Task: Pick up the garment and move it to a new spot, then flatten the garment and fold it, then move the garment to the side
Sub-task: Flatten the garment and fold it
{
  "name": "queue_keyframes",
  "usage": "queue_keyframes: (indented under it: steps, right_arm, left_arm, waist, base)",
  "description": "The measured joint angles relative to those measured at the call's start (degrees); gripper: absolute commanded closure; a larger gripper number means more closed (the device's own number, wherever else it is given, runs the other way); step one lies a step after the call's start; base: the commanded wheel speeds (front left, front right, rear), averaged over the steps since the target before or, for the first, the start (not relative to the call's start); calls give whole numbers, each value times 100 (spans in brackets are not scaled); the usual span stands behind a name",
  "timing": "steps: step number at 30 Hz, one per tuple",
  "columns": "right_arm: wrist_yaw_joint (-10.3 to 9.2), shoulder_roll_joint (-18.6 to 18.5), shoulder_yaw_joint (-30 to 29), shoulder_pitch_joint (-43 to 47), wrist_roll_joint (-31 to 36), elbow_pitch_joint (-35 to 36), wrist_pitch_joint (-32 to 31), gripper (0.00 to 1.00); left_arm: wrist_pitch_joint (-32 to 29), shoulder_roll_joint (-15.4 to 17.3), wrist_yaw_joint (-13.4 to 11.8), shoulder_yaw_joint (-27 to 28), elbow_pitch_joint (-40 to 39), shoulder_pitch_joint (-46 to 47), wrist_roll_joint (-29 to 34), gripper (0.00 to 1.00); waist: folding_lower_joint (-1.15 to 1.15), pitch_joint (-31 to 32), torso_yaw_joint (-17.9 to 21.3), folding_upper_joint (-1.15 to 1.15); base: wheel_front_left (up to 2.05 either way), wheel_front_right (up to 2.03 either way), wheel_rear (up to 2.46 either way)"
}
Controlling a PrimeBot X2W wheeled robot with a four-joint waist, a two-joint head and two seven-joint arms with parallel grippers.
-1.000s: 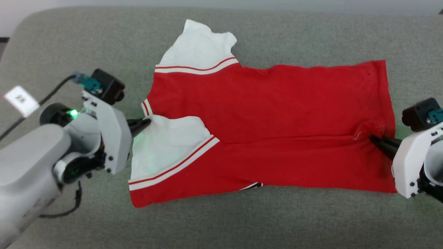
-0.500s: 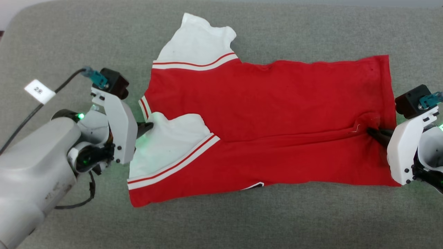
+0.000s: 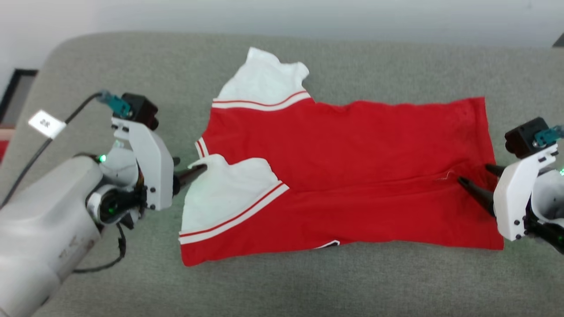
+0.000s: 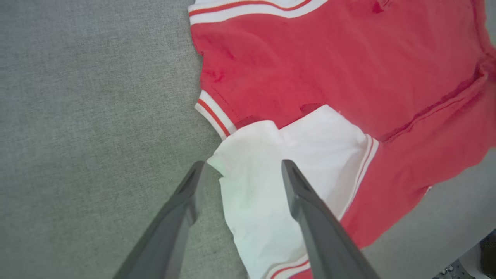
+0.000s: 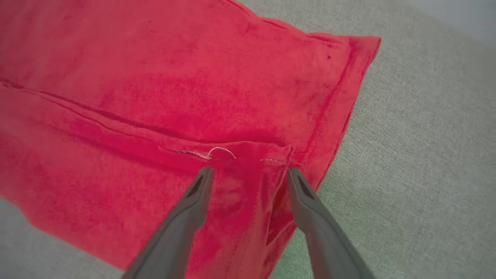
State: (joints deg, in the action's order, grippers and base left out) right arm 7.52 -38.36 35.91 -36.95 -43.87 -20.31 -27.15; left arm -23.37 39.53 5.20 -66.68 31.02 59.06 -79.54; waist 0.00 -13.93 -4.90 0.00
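The garment [image 3: 352,154] is a red jersey with white sleeves and striped trim. It lies spread on the grey cushion, its near half folded up over the middle, collar end to the left and hem to the right. My left gripper [image 3: 189,168] stands open at the tip of the near white sleeve [image 3: 220,189]; in the left wrist view its fingers [image 4: 243,164] straddle that sleeve's corner [image 4: 263,186]. My right gripper [image 3: 473,174] is open over the folded hem corner, and its fingers [image 5: 250,169] flank a loose white thread [image 5: 221,151] on the red cloth [image 5: 155,77].
The grey upholstered surface [image 3: 308,281] runs wide around the shirt, with a rounded corner at the far left. A black cable with a white tag [image 3: 46,124] trails from my left wrist. A dark frame [image 3: 13,88] stands beyond the left edge.
Both grippers were shut on the cloth, the left on the sleeve tip and the right on the hem fold; both have opened and let go. The camera has shifted, so the picture sits lower.
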Motion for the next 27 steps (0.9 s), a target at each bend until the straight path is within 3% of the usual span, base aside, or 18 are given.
queue_keyframes:
  steps: [7,14,18,27]
  right_arm:
    - [0,74,-354,332,13,-89,336,0]
    - [0,202,-1061,793,179,59,383,0]
    - [0,264,-1534,1120,324,347,281,0]
    - [0,749,-2741,1848,905,1365,188,0]
  left_arm:
    - [-199,226,-436,44,-557,-496,-405,0]
    - [-690,580,-1087,-78,-1237,-1022,-814,0]
    - [-789,716,-1338,-130,-1528,-1199,-924,0]
    - [-728,802,-1424,-154,-1469,-1460,-992,0]
  waist:
    - [0,459,-77,0]
    - [0,783,-88,0]
    - [0,807,11,0]
    - [0,673,246,0]
  base:
    - [0,0,0]
    - [0,0,0]
    - [0,0,0]
    - [0,0,0]
